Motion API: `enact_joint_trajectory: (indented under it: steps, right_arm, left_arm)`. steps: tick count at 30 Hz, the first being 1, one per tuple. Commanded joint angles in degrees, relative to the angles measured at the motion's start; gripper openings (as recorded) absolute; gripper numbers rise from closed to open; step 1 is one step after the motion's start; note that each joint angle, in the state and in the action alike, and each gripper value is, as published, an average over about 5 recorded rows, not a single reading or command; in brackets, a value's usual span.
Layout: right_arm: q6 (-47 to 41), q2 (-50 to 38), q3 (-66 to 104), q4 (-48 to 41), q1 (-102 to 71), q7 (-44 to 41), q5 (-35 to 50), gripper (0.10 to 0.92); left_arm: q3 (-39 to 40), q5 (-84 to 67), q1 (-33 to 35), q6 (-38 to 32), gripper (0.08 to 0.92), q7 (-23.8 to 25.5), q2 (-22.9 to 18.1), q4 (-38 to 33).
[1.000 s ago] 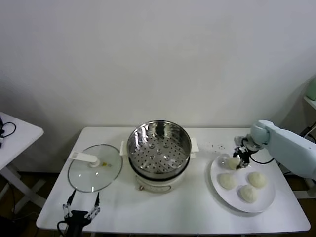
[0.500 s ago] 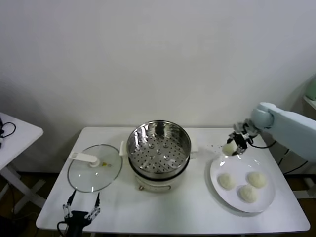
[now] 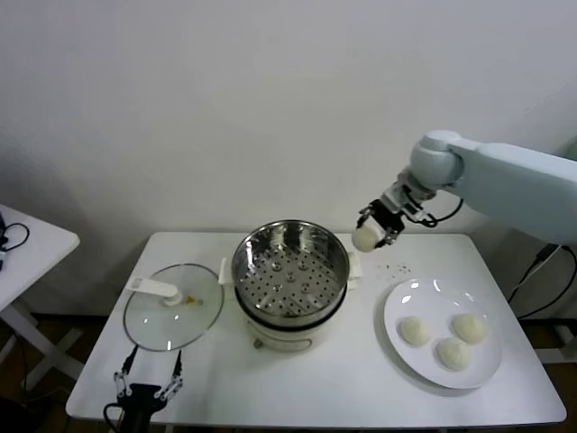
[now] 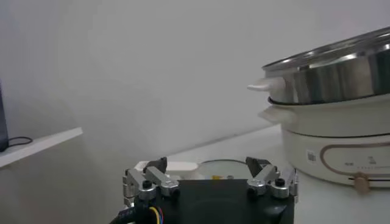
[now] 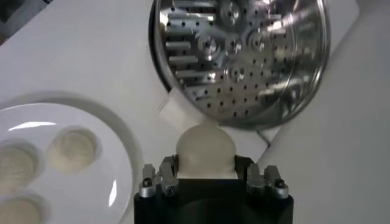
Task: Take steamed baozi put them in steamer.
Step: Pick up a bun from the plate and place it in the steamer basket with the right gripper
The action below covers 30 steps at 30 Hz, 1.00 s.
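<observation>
Beside steamer (image 3: 290, 268): right tool (image 3: 373, 231) (gripped baozi (image 5: 205, 148))

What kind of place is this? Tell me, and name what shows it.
Probably a staged kitchen test bench rather than a home kitchen: a plain white table against a bare wall, holding only an electric steamer, its glass lid and a plate of baozi. The right claw carries one bun.

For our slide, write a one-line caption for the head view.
Right gripper carries a baozi toward the steamer; three remain on the plate.
</observation>
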Motion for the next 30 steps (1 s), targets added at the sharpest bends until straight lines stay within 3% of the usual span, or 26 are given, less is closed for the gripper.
enact_joint_trajectory:
  steps: [1,17,30]
  right_arm:
    - [4.4,7.8,-2.4,1.8,2.0,1.5,-2.5,0.614]
    - [27.0,27.5,3.5,-30.5,-11.0,5.4,-20.0,0.612]
    - [33.2,31.6,4.1,-38.1,-13.9,4.9,-19.0,0.639]
  left_arm:
    - [-0.1,-0.1,0.1,0.0,0.823,0.0,-2.6,0.0]
    - [-0.2,-0.1,0.0,0.1,0.823,0.0,-2.8,0.2]
    - [-0.3,-0.3,-0.5,-0.1,0.823,-0.1,-2.8,0.8]
